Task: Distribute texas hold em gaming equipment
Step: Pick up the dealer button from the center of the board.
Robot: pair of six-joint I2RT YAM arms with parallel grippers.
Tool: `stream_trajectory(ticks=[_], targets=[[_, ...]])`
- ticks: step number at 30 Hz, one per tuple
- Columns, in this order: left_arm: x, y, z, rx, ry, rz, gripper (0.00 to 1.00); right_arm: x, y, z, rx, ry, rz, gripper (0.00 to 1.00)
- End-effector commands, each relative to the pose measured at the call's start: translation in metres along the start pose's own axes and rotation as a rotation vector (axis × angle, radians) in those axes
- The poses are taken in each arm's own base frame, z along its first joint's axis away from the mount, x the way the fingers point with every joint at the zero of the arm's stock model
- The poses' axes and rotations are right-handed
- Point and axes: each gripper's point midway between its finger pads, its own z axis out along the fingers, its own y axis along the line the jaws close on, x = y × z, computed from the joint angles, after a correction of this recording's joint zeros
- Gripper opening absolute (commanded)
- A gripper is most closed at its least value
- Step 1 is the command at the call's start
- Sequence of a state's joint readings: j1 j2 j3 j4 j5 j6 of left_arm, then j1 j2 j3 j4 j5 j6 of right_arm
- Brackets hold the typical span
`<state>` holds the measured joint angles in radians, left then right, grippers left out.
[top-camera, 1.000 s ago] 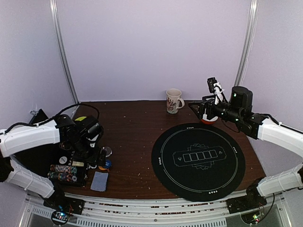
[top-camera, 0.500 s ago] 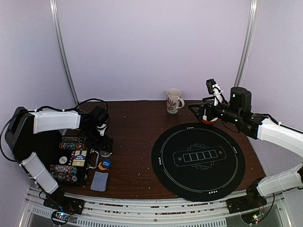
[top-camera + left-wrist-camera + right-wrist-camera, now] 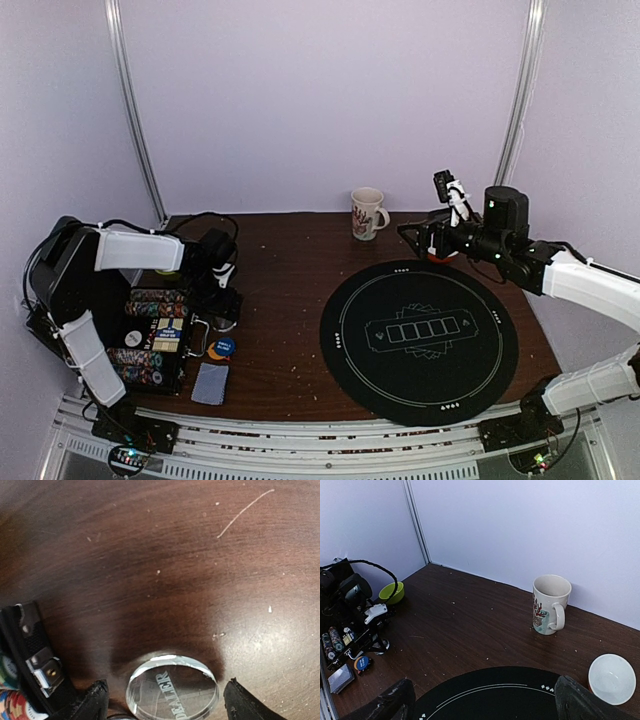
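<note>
A clear round button (image 3: 172, 687) marked DEALER lies flat on the brown table. My left gripper (image 3: 165, 702) is low over it and open, one fingertip on each side with a gap to the button's rim. From above, that gripper (image 3: 222, 300) sits just right of the black chip case (image 3: 150, 340), which holds rows of striped chips. A blue button (image 3: 224, 346) and an orange button (image 3: 213, 352) lie near the grey-blue card deck (image 3: 210, 382). My right gripper (image 3: 485, 705) hangs open and empty above the far edge of the round black mat (image 3: 418, 340).
A white patterned mug (image 3: 367, 213) stands at the back centre. A small white bowl (image 3: 611, 678) sits right of it by the mat's edge. A green bowl (image 3: 392, 592) is at the back left. The left arm's cable loops over the table behind the case.
The left arm has swung from above the chip case to the table just right of it and come down over the clear button, its jaws narrowing slightly. The right arm has held still.
</note>
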<state>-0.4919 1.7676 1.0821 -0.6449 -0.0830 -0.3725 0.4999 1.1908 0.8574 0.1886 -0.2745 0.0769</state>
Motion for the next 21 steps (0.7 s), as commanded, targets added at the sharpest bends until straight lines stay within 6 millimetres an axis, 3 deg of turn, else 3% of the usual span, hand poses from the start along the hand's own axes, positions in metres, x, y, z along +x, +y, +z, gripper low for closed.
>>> stream_trajectory(ticks=[1, 15, 21], targets=[[0.003, -0.001, 0.010, 0.017, 0.015, 0.005, 0.81, 0.004, 0.001, 0.003, 0.000, 0.015, -0.001, 1.00], [0.039, -0.011, 0.010, 0.041, 0.111, 0.056, 0.76, 0.003, 0.000, -0.003, 0.013, 0.015, -0.021, 1.00], [0.045, -0.015, 0.004, 0.062, 0.125, 0.060, 0.74, -0.002, 0.002, -0.003, 0.007, 0.011, -0.021, 1.00]])
